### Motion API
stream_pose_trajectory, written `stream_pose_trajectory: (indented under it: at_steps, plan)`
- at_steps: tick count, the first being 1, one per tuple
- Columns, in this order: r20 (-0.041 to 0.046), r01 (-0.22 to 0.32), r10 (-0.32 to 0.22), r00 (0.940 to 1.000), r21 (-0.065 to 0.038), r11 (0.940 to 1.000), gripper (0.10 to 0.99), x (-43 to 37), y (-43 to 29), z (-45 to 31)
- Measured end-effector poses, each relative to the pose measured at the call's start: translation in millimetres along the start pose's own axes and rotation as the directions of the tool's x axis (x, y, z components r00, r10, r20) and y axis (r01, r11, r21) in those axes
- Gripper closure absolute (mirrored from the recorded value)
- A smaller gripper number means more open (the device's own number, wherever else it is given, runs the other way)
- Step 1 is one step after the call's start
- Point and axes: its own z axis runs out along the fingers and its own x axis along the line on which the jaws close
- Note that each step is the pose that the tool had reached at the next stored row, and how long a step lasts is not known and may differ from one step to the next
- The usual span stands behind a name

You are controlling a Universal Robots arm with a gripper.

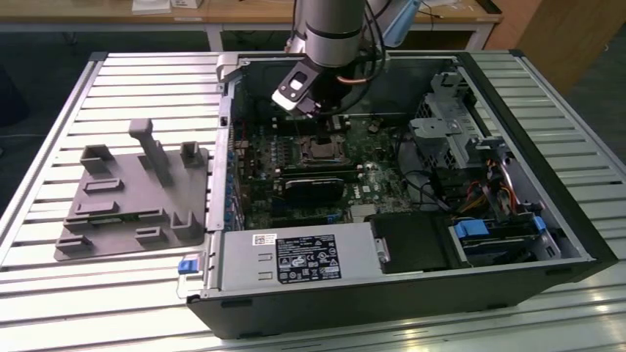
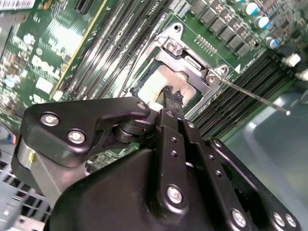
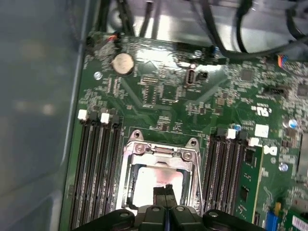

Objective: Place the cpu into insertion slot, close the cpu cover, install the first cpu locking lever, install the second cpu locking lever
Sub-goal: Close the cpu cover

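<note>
**Exterior view.** An open computer case (image 1: pixel 547 220) lies on a slatted table (image 1: pixel 59 293), with a grey fixture tray (image 1: pixel 132 194) beside it on the exterior view's left. The arm reaches down into the case. The gripper (image 1: pixel 330 126) hangs just above the insertion slot (image 1: pixel 321 150), which sits in the green board behind a black graphics card (image 1: pixel 315 183).

**First wrist view.** The cpu (image 3: pixel 147 185) sits in the slot, pale face up. The cpu cover (image 3: pixel 126 180) appears to lie down around it, and the chip shows through its window. The jaws are pressed together and pinch nothing. The joined fingertips (image 3: pixel 165 191) stand over the near part of the chip face; whether they touch it cannot be told.

**Second wrist view.** The arrangement is the same. A thin rod, judged to be a locking lever (image 2: pixel 255 97), juts free from the socket corner and is not latched.

**Handling, as judged.**
- **Cpu:** light, thin, rigid and smooth. The underside is delicate, so it should be held by opposite edges only.
- **Cover:** springy sheet metal on a hinge. It should be pressed on its rim, never on the chip.
- **Lever:** stiff sprung wire, best taken near its free end.
</note>
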Motion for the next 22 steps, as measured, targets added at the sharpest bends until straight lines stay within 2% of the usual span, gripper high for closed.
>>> stream_pose_trajectory:
  at_steps: [3,6,11,14,17,22]
  plan:
    - [-0.0008,0.056,-0.056,0.9985,0.000,0.9985,0.984,0.0,0.0,0.0]
    - [-0.0016,0.109,-0.109,0.9940,0.000,0.9940,0.984,0.0,0.0,0.0]
    - [-0.0029,0.199,-0.199,0.9799,0.000,0.9799,0.984,0.0,0.0,0.1]
    - [-0.0036,0.252,-0.252,0.9677,0.000,0.9677,0.984,0.0,0.0,0.1]
    - [-0.0044,0.304,-0.304,0.9526,-0.001,0.9526,0.984,0.0,0.0,0.2]
    - [-0.0056,0.389,-0.389,0.9210,-0.001,0.9210,0.984,0.0,0.0,0.2]
